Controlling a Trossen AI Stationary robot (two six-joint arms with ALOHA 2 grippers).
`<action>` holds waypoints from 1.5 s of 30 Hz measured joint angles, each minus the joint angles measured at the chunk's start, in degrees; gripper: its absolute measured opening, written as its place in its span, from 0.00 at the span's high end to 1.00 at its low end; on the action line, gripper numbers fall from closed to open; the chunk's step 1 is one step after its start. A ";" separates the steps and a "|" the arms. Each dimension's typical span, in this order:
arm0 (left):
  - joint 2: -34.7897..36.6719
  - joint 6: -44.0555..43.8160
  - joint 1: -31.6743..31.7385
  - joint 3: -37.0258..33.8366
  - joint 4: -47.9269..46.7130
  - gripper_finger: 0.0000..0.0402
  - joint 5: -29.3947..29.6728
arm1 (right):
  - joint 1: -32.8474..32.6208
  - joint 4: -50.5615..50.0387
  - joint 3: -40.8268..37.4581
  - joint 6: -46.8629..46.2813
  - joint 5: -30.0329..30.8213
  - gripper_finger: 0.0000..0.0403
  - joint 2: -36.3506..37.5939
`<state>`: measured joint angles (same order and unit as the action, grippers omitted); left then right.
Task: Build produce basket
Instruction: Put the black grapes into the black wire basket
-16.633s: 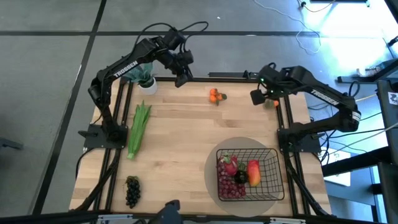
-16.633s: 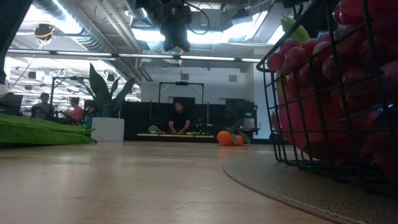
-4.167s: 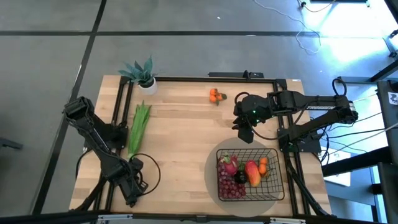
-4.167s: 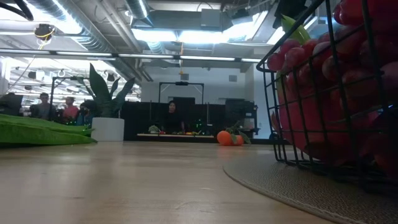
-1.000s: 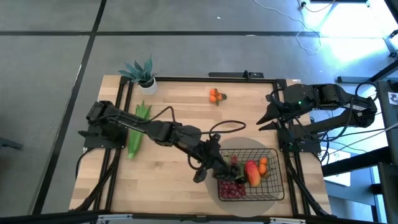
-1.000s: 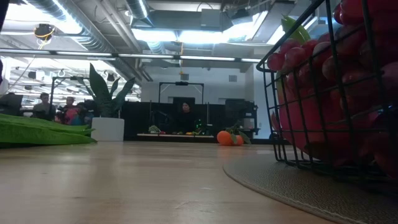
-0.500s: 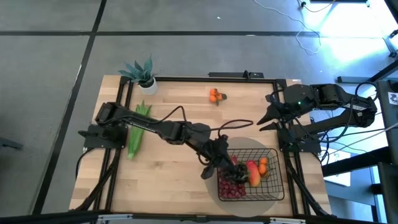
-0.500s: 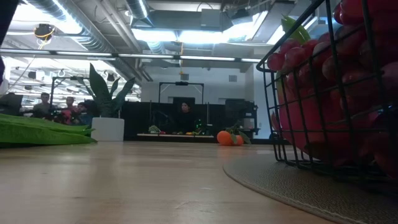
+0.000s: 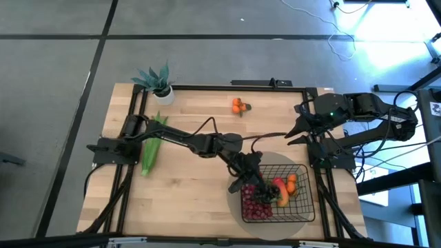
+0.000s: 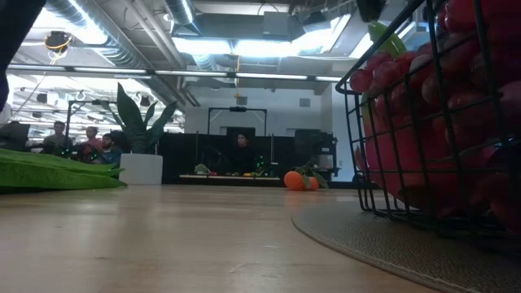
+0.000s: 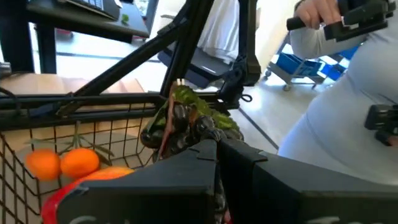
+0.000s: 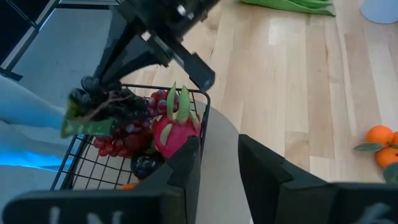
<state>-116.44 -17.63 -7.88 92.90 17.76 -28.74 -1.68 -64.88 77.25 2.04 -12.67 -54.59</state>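
Note:
The black wire basket [image 9: 304, 195] stands on a round grey mat [image 9: 234, 195] at the near right. In it lie a pink dragon fruit [image 12: 176, 127], a mango [image 9: 281, 191], two tangerines [image 9: 292, 183] and purple grapes [image 9: 252, 208]. My left gripper [image 12: 111, 82] reaches over the basket, shut on a dark grape bunch [image 12: 102, 107]. At the table's far right edge my right gripper [image 9: 292, 129] waits open, holding nothing. Three tangerines [image 9: 238, 105] and a green leafy stalk [image 9: 153, 141] lie on the table. My left gripper pinches the dark grape bunch at one end [image 11: 186, 134] between its two shut fingers, slanting down from the table's left. The fingers hide the exact spot. The bunch, with its green leaf [image 12: 78, 126], hangs beyond the fingertips over the basket, clear of the table.
A spiky plant in a white pot [image 9: 158, 84] stands at the far left corner. Black frame rails run along the table's left and right sides. Bare wood lies between the stalk and the mat. People show in the room behind.
My left gripper has carried the dark grape bunch toward the table's right edge, from the table's near left to above the basket. The bunch stays hanging from the shut fingers.

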 joint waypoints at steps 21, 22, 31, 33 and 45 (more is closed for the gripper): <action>-5.20 -0.26 4.05 -0.07 5.95 1.00 8.29 | 0.00 -0.11 0.00 1.16 0.11 0.76 0.00; -5.62 -0.24 4.05 0.07 6.70 1.00 8.50 | -0.02 -0.11 0.00 1.29 0.13 0.76 0.00; -6.67 -1.27 4.02 -0.04 4.71 1.00 8.58 | 0.00 -0.11 0.00 1.27 0.16 0.76 -0.02; -6.63 -1.27 4.02 -0.04 3.22 1.00 8.73 | 0.00 -0.11 0.00 1.27 0.16 0.76 -0.04; -6.63 0.02 4.02 -0.04 -1.78 1.00 11.53 | 0.00 -0.13 0.00 1.27 0.09 0.76 -0.04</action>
<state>-123.07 -17.61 -3.86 92.86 15.98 -17.21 -1.67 -65.01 77.25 3.31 -12.58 -54.63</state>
